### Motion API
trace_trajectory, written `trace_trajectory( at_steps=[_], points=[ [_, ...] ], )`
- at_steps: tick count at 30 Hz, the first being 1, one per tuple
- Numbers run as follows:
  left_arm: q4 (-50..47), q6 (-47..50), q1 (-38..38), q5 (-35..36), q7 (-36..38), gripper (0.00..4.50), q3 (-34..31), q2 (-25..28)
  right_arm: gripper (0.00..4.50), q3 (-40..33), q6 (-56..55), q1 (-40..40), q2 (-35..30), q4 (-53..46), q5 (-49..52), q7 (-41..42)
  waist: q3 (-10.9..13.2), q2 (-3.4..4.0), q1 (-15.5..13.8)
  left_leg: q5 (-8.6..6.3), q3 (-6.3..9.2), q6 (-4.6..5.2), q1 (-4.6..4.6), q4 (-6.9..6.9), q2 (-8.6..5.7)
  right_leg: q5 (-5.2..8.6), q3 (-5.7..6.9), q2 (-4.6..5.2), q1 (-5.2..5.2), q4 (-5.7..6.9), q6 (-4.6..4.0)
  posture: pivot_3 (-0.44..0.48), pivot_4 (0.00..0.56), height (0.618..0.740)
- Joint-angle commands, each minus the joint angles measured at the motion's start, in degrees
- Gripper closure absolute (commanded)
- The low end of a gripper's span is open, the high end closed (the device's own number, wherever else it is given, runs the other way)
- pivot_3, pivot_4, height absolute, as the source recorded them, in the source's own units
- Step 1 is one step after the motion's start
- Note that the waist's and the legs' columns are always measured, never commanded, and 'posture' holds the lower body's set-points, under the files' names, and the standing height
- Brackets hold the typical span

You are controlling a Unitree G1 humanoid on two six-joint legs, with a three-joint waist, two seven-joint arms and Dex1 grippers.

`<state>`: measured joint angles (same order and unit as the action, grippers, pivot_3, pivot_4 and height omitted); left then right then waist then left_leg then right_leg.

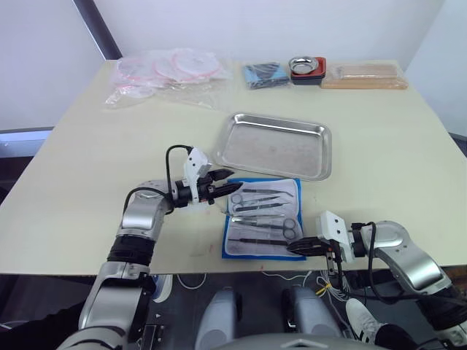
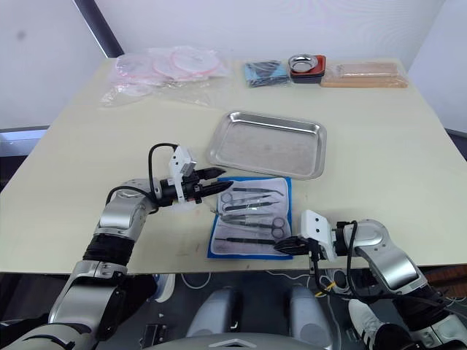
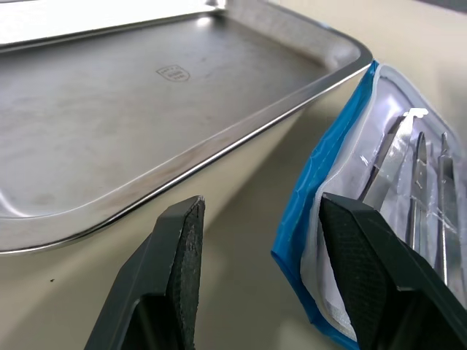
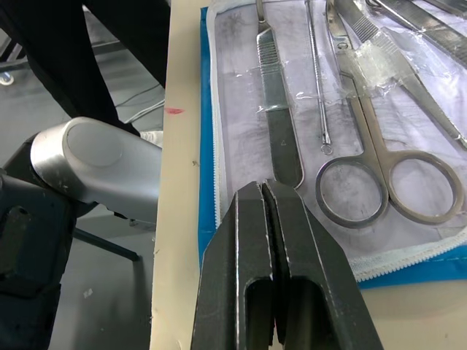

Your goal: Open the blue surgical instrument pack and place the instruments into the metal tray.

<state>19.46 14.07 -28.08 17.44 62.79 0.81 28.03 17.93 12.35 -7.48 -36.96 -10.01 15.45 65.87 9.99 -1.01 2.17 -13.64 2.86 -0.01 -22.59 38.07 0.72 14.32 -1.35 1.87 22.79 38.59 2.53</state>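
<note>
Blue surgical instrument pack (image 1: 263,217) unfolded between left gripper (image 1: 228,175), jaws apart, and right gripper (image 1: 291,249), jaws together.

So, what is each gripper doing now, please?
Left gripper: open, holding nothing, at the pack's corner.
Right gripper: closed, holding nothing.

Silver-grey jointed arms with black cuffs and looping black cables — white wrist blocks, black two-fingered pincers.

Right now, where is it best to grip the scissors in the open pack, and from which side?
Probably by the ring handles, coming from above: the scissors lie flat on the pack lining, clear tape crosses the blades, and the rings sit free toward the right gripper.
</note>
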Motion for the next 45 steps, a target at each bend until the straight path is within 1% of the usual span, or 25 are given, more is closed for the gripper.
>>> trace_trajectory(
  at_steps=[1,4,6,7,8,9,10,12,14,16,21,27,31,34,36,37,39,41,42,45],
  points=[
    [-1.13,-1.93,1.17,2.83,3.52,1.94,-2.75,2.0,4.5,0.52,1.02,1.65,-1.05,1.28,-1.39,-0.02,0.01,-0.01,-0.01,0.0,0.0,0.0,0.0,-0.02,0.01,0.0,0.01,0.0,0.0,-0.02,0.0,0.0,0.15,0.74],
    [-2.6,-2.77,1.2,4.47,5.82,1.94,-3.61,3.32,4.5,0.26,1.71,1.73,-1.34,0.98,-0.81,0.18,0.02,-0.04,-0.1,0.0,0.02,0.0,-0.03,-0.07,0.01,0.0,0.03,0.01,0.0,-0.11,0.0,0.0,0.15,0.74],
    [-3.56,-3.22,1.33,5.0,7.13,1.89,-3.74,4.2,3.96,0.04,2.37,1.89,-1.51,0.6,-0.26,0.34,0.03,-0.04,-0.15,0.0,0.03,0.0,-0.07,-0.08,0.01,0.0,0.07,0.01,0.0,-0.16,0.0,0.0,0.15,0.74],
    [-4.0,-3.56,1.39,5.04,7.91,1.89,-3.74,4.72,3.81,-0.07,2.81,1.97,-1.58,0.37,0.08,0.46,0.03,-0.05,-0.19,0.0,0.03,0.0,-0.07,-0.08,0.01,0.0,0.08,0.01,0.0,-0.17,0.0,0.0,0.15,0.74],
    [-4.37,-3.84,1.35,5.14,8.48,1.89,-3.83,5.18,3.54,-0.24,3.29,2.1,-1.63,0.12,0.49,0.59,0.03,-0.06,-0.24,0.0,0.05,0.0,-0.11,-0.09,0.01,0.0,0.1,0.02,0.0,-0.21,0.0,0.0,0.15,0.74],
    [-4.75,-4.01,1.16,5.47,8.77,1.89,-4.11,5.48,2.97,-0.43,3.53,2.23,-1.65,-0.09,0.78,0.65,0.03,-0.06,-0.28,0.0,0.06,0.0,-0.13,-0.11,0.02,0.0,0.12,0.03,0.0,-0.27,0.0,0.0,0.15,0.74],
    [-5.15,-3.91,1.01,5.99,9.03,1.89,-4.38,5.67,2.7,-0.58,3.7,2.34,-1.7,-0.31,0.99,0.67,0.03,-0.06,-0.35,0.0,0.07,0.0,-0.13,-0.12,0.02,0.0,0.12,0.04,0.0,-0.3,0.0,0.0,0.15,0.74],
    [-6.14,-3.86,0.96,6.88,9.81,1.89,-4.71,6.12,1.79,-0.99,3.48,2.5,-1.73,-0.73,1.49,0.73,0.04,-0.06,-0.4,0.0,0.1,0.0,-0.16,-0.12,0.02,-0.01,0.11,0.06,-0.01,-0.38,0.0,0.0,0.15,0.74],
    [-7.79,-2.88,1.1,8.22,11.07,1.89,-5.07,7.01,0.79,-2.02,3.52,2.62,-1.81,-1.67,2.53,0.54,0.05,-0.08,-0.42,0.0,0.14,0.0,-0.18,-0.12,0.03,-0.01,0.1,0.07,-0.01,-0.44,0.0,0.0,0.15,0.74],
    [-9.41,-3.23,1.4,8.41,13.12,1.89,-4.71,8.46,0.23,-3.4,3.82,2.77,-2.02,-3.17,4.18,0.62,0.08,-0.12,-0.36,0.0,0.14,0.0,-0.18,-0.12,0.05,-0.02,0.09,0.06,-0.02,-0.48,-0.01,0.0,0.15,0.74],
    [-12.83,-3.62,1.96,9.27,15.48,1.89,-4.88,11.28,0.23,-6.29,4.07,3.62,-3.34,-6.62,7.33,1.34,0.14,-0.07,-0.63,0.0,0.09,0.0,-0.22,-0.18,0.22,-0.02,0.07,0.07,0.0,-0.57,-0.06,0.0,0.15,0.74],
    [-16.62,-3.46,3.43,10.36,17.89,1.89,-5.16,14.36,0.23,-11.18,7.99,4.17,-6.65,-11.4,13.47,3.22,0.16,-0.08,-1.36,0.0,-0.04,0.0,-0.25,-0.58,0.24,-0.05,0.1,0.05,0.05,-0.75,-0.01,0.0,0.15,0.74],
    [-20.19,-1.28,4.99,13.0,19.47,1.89,-5.36,15.94,0.23,-14.2,6.88,0.78,-4.01,-9.38,14.79,0.31,0.18,-0.08,-1.36,0.0,-0.07,0.0,-0.26,-0.73,0.26,-0.03,0.17,0.02,0.05,-0.84,-0.04,0.0,0.15,0.74],
    [-21.96,-0.4,5.83,13.77,20.96,1.89,-4.78,17.19,0.23,-13.44,4.76,-0.81,-2.07,-6.88,12.85,-0.53,0.21,-0.05,-1.42,0.0,-0.12,0.0,-0.25,-0.73,0.26,-0.02,0.16,0.0,0.06,-0.86,-0.04,0.0,0.15,0.74],
    [-22.52,-0.8,6.45,13.33,22.37,1.89,-4.54,18.39,0.23,-11.41,0.98,-1.94,-0.34,-4.47,9.7,-0.79,0.24,-0.04,-1.55,0.0,-0.11,0.0,-0.26,-0.73,0.26,-0.02,0.17,0.01,0.06,-0.86,-0.04,0.0,0.15,0.74],
    [-22.88,-0.88,6.9,13.37,23.34,1.65,-4.55,19.2,0.05,-10.4,-1.13,-2.67,0.84,-2.92,8.12,-1.16,0.26,-0.06,-1.44,0.0,-0.11,0.0,-0.26,-0.73,0.26,-0.02,0.17,0.01,0.06,-0.86,-0.04,0.0,0.15,0.74],
    [-23.81,-0.76,7.72,13.97,24.81,1.28,-4.7,20.51,0.0,-9.1,-4.93,-4.09,3.16,0.23,5.62,-1.55,0.28,-0.04,-1.19,0.0,-0.19,0.0,-0.26,-0.72,0.22,-0.02,0.13,-0.03,0.07,-0.88,-0.04,0.0,0.15,0.74],
    [-24.55,-0.83,8.26,14.36,25.57,0.33,-4.83,21.27,0.0,-8.3,-7.71,-5.06,4.6,2.33,3.89,-1.53,0.31,0.01,-1.21,0.0,-0.29,0.0,-0.26,-0.74,0.24,-0.02,0.05,-0.08,0.18,-0.84,-0.04,0.0,0.15,0.74],
    [-24.86,-0.92,8.45,14.49,25.89,0.04,-4.87,21.6,0.0,-7.81,-8.99,-5.44,5.36,3.56,2.98,-1.59,0.33,0.04,-1.25,0.0,-0.31,0.0,-0.26,-0.74,0.25,-0.02,0.03,-0.09,0.21,-0.82,-0.04,0.0,0.15,0.74],
    [-25.67,-0.87,8.91,14.76,26.51,0.04,-4.98,22.29,0.0,-6.2,-12.66,-5.89,6.71,7.5,0.57,-1.01,0.33,0.03,-1.39,0.0,-0.34,0.0,-0.29,-0.73,0.25,-0.03,0.0,-0.1,0.26,-0.76,-0.04,0.0,0.15,0.74]
  ],
)
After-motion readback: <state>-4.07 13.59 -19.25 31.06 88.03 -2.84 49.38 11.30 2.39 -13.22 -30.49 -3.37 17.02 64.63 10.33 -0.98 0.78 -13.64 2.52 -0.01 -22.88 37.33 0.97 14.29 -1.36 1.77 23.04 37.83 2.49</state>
